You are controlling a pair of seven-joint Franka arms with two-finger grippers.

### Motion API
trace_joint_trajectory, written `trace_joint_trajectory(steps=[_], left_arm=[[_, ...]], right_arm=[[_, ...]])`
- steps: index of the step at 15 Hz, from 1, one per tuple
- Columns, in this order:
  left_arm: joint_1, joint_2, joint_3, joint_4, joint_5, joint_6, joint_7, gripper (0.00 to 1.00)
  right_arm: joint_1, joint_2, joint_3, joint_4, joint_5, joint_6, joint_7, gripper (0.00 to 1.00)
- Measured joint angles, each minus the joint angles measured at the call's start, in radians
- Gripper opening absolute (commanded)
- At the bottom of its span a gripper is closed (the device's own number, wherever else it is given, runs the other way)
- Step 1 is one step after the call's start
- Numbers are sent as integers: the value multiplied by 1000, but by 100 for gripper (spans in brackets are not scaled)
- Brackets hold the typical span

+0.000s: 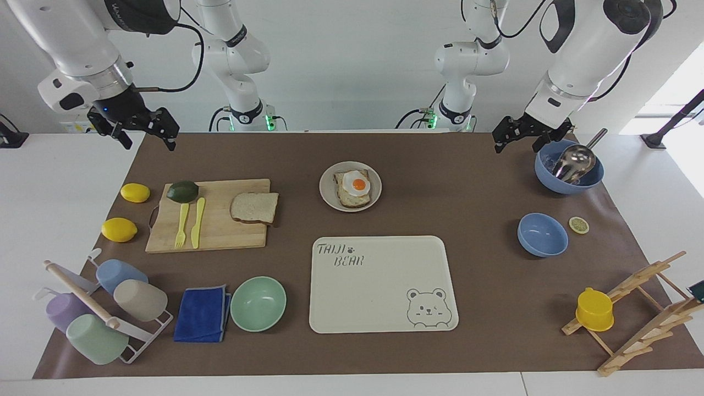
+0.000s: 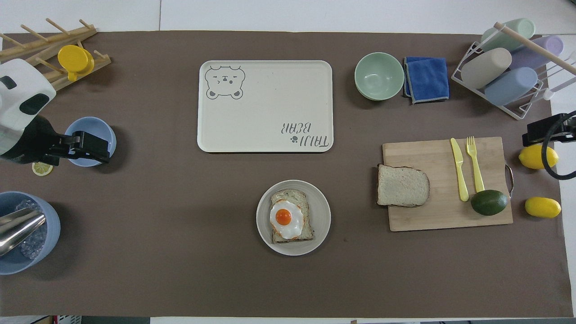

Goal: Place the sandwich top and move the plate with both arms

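Note:
The sandwich top (image 1: 254,207) is a pale bread slice with a brown crust, lying flat on the wooden cutting board (image 1: 220,236), at the board's edge toward the table's middle; it also shows in the overhead view (image 2: 402,185). The plate (image 1: 329,190) sits on the mat near the middle, nearer to the robots than the bear tray, and holds a toast slice with a fried egg (image 1: 355,186); the plate shows in the overhead view too (image 2: 263,221). My right gripper (image 1: 146,132) hangs open and empty, raised at the right arm's end. My left gripper (image 1: 520,137) hangs open and empty over the blue bowls.
The cream bear tray (image 1: 379,286) lies farther from the robots than the plate. A mint-green bowl (image 1: 258,303), blue cloth (image 1: 202,313) and cup rack (image 1: 104,308) stand beside it. The board carries a fork, knife and avocado (image 1: 182,191). Two lemons, two blue bowls (image 1: 542,235) and a wooden rack (image 1: 638,308) stand at the ends.

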Motion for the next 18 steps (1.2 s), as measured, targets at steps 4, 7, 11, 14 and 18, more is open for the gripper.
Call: trace_joint_trajectory(steps=[4, 7, 11, 14, 18], left_arm=[[0, 0, 0, 0, 0, 0, 0, 100], [0, 0, 0, 0, 0, 0, 0, 100], [0, 0, 0, 0, 0, 0, 0, 100], [0, 0, 0, 0, 0, 0, 0, 100], [0, 0, 0, 0, 0, 0, 0, 100]], right_arm=[[0, 2, 2, 0, 0, -6, 0, 100], [3, 3, 12, 0, 1, -13, 0, 100], [22, 3, 17, -9, 5, -22, -11, 100], [128, 4, 19, -39, 6, 13, 49, 100], [314, 53, 24, -136, -10, 120, 256, 100]])
